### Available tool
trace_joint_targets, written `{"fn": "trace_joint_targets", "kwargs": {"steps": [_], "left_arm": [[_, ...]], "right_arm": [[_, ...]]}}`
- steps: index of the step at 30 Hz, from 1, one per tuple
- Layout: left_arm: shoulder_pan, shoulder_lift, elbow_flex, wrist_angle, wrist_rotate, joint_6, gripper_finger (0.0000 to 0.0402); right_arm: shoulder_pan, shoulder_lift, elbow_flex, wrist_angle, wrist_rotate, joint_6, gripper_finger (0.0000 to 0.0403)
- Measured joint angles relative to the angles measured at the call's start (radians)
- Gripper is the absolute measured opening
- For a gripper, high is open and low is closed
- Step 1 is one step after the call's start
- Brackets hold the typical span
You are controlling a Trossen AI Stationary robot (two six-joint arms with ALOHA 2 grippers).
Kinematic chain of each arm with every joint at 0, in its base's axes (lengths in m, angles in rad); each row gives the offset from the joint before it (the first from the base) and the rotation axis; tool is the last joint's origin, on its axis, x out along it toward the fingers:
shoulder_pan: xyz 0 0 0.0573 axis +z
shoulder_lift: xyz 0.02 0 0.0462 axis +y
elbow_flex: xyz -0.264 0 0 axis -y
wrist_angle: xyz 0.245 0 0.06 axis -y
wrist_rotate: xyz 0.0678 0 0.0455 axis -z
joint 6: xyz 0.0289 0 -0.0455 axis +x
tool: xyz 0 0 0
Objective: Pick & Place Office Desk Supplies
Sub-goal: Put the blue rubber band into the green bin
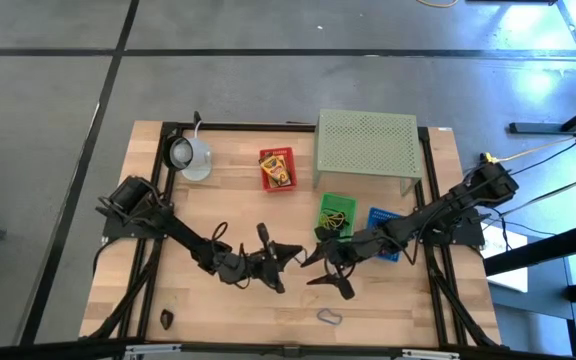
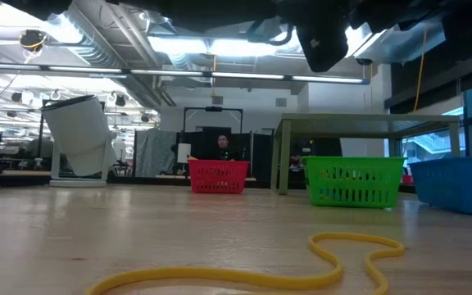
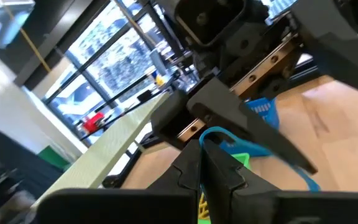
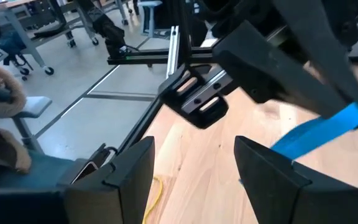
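Band on table mid-front: left fingers point(image 3: 213, 163) pinch a blue loop point(image 3: 229, 138); right fingers point(image 4: 194, 168) gape empty.

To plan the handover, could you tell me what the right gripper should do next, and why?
Probably ease forward and close on the blue band: the left gripper holds it pinched, and the right gripper faces it open, not yet touching.

Table point(image 1: 238, 210) — pale wood planks, smooth, faint sheen. Stand point(image 1: 366, 142) — pale green perforated sheet, matt. Baskets, red point(image 2: 218, 177), green point(image 2: 354, 182), blue point(image 2: 459, 185) — slotted plastic. Blue loop point(image 3: 229, 138) — smooth, rubbery. Left gripper point(image 3: 216, 177) and right gripper point(image 4: 194, 165) — matt black plastic fingers. Mug point(image 1: 190, 155) — pale, glossy.
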State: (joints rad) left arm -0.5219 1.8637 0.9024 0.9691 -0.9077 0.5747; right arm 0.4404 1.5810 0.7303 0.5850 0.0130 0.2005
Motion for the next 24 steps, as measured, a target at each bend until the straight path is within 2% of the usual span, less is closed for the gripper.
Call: {"fn": "trace_joint_targets", "kwargs": {"steps": [11, 17, 24], "left_arm": [[-0.022, 0.000, 0.000, 0.000, -0.017, 0.000, 0.0003], [-0.025, -0.002, 0.000, 0.000, 0.045, 0.012, 0.0003], [-0.005, -0.002, 0.000, 0.000, 0.106, 0.014, 0.0003]], "right_arm": [[0.000, -0.067, 0.000, -0.162, -0.003, 0.000, 0.0223], [0.000, -0.076, 0.000, -0.183, 0.008, 0.000, 0.0223], [-0.001, -0.076, 0.000, -0.137, 0.090, -0.001, 0.0223]]}}
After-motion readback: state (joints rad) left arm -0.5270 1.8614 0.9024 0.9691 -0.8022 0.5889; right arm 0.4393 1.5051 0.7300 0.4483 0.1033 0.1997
